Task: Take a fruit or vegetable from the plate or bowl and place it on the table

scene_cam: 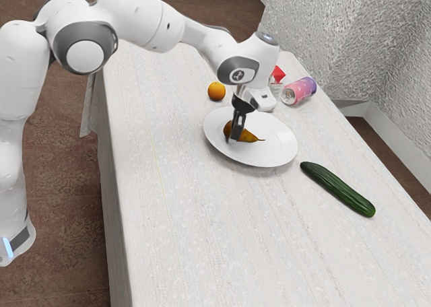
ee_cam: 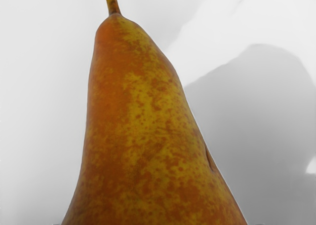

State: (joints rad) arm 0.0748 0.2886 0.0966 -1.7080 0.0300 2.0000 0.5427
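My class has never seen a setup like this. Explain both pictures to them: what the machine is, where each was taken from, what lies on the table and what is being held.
The machine is a simulated robot arm ending in a black gripper. The exterior view looks from the arm's side; the wrist view looks from a camera on its hand, at a pear up close.

That pear lies on a white plate on the table. Around the plate are an orange, a pink and purple can, a cucumber and a red and white item, partly hidden.

The gripper is down at the pear, but whether it holds it cannot be told.
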